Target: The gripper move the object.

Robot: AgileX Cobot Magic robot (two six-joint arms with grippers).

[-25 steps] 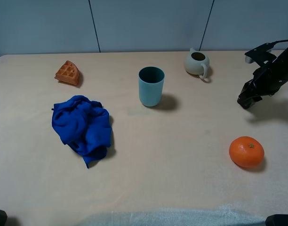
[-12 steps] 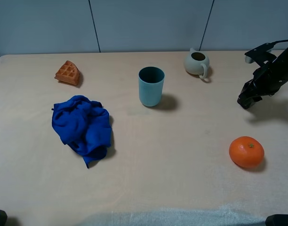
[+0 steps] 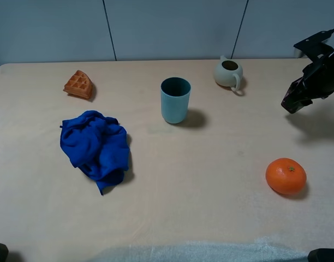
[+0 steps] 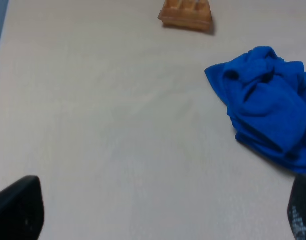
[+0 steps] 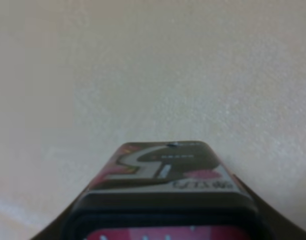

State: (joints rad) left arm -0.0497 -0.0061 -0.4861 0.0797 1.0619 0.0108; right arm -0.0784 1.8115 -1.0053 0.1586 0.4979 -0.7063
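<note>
Beige table [image 3: 210,218], seen from the high exterior camera, carrying: waffle wedge [image 3: 78,84] at far left; crumpled blue cloth [image 3: 96,143] nearer the front, well apart from the wedge; teal cup [image 3: 175,100] upright near the middle; pale green teapot [image 3: 229,72], open-topped, at the back right of the cup; orange [image 3: 286,176] at front right, stem end up. Right gripper [image 3: 294,101] at the far right edge, lifted clear of the surface with its shadow on the table beside it, well apart from both orange and teapot; its load cannot be told from the dark claw in this view. Left wrist camera: left gripper [image 4: 158,215] spread wide, one dark fingertip [image 4: 18,215] at each lower corner of the picture, bare table between them; blue cloth and waffle wedge lie beyond, neither touched. Right wrist camera: black carton [image 5: 168,170] with pink-red and white label marks, filling the near field, clamped in the right gripper with a dark finger showing along each side; plain beige table beyond, out of focus, the carton off the surface
</note>
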